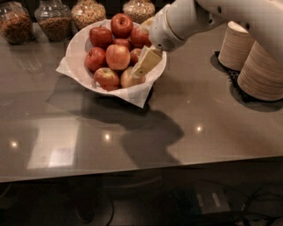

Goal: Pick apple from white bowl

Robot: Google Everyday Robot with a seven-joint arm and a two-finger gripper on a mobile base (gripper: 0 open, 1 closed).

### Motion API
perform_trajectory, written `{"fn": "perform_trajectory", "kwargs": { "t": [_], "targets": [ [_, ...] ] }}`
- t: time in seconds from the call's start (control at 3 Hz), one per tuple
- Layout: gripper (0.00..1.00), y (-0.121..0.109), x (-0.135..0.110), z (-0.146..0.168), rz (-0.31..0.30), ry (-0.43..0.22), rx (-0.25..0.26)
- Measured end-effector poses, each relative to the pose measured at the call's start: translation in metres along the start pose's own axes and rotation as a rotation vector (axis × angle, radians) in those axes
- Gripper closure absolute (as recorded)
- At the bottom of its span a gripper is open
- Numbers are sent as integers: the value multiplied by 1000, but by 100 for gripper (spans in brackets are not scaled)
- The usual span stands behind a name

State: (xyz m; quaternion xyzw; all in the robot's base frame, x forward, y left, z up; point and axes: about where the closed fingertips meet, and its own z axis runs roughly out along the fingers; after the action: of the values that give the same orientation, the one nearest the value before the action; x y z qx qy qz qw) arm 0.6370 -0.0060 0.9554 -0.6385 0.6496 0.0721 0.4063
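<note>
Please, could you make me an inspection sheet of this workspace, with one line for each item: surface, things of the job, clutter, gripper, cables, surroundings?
Surface: grey glossy counter with reflected light spots.
Job's things: white bowl lined with a napkin and piled with red apples.
Clutter: four jars of dry food behind the bowl; stacks of beige paper bowls at the right.
Grippers: gripper reaches down into the bowl's right side, beside a pale apple; contact cannot be told.
Cables: dark lines under the counter edge, maybe cables; cannot tell.
Surroundings: dark space below the counter, nothing else seen.
</note>
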Motion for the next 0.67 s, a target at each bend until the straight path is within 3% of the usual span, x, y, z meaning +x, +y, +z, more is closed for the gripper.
{"fn": "perform_trajectory", "kwargs": {
  "t": [0.33, 0.67],
  "targets": [
    [27, 3, -4, 3, -16, -19, 14],
    [16, 2, -10, 10, -40, -48, 26]
  ]
}}
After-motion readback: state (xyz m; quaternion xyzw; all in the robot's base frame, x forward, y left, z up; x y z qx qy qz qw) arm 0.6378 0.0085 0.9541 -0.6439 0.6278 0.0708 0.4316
